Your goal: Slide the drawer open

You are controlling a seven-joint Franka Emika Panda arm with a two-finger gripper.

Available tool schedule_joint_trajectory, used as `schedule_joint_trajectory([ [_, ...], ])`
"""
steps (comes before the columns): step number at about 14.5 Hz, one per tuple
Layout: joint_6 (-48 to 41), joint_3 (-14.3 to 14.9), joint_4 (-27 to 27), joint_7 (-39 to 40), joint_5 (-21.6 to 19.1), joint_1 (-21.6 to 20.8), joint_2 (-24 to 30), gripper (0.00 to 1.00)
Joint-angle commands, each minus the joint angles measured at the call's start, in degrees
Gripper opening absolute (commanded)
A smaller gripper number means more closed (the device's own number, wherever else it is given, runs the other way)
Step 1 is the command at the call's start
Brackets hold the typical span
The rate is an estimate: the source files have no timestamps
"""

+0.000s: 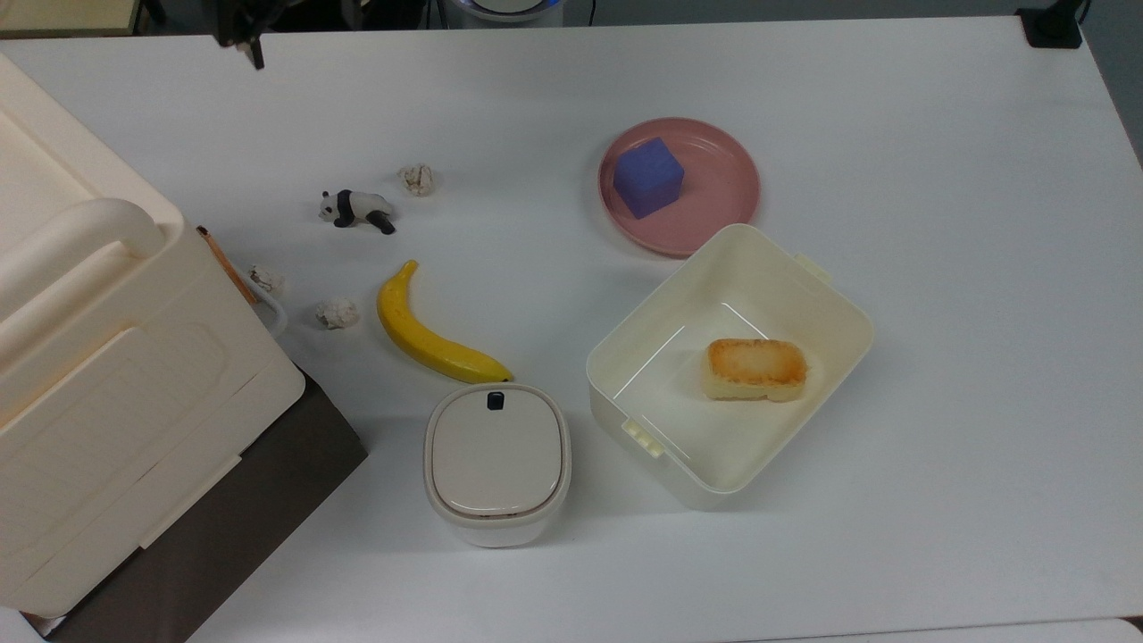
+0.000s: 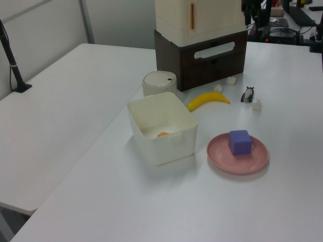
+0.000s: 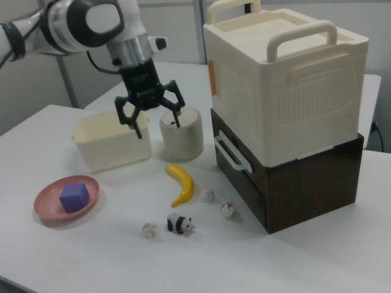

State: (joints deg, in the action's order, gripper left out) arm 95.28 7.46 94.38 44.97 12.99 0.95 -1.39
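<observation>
**Pincer spread wide and empty above the table**

In the right view's upper left, the gripper [image 3: 149, 112] hangs with fingers spread wide, holding and touching nothing. The drawer [image 3: 237, 166] sits closed at centre right, under the large cream box [image 3: 281, 79]. The open cream tub [image 1: 730, 362] holds a browned bread piece [image 1: 756, 369]; the pink plate [image 1: 723, 192] carries a purple cube [image 1: 648, 176].

A banana [image 1: 435, 341] lay near a toy panda [image 1: 356, 210], while a purple cube [image 1: 648, 177] sat on a pink plate [image 1: 721, 201].
</observation>
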Motion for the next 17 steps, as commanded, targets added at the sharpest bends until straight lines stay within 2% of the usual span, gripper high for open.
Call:
schedule_joint_trajectory([
  [1, 9.3, 0.1, 4.9, 2.4, 4.4, 0.8, 0.1, 1.0],
  [2, 12.3, 0.2, 5.0, 2.3, 6.5, 1.0, -1.1, 1.0],
  [5, 18.0, 0.2, 5.1, 2.2, 8.9, 1.9, -2.7, 1.0],
  [9, 24.0, 0.2, 4.6, 1.5, 15.8, 2.2, -8.8, 1.0],
  [13, 25.0, 0.2, 3.4, -1.5, 18.6, 1.8, -14.0, 1.0],
  [17, 25.1, 0.1, 3.2, -6.8, 20.8, 1.1, -16.4, 1.0],
])
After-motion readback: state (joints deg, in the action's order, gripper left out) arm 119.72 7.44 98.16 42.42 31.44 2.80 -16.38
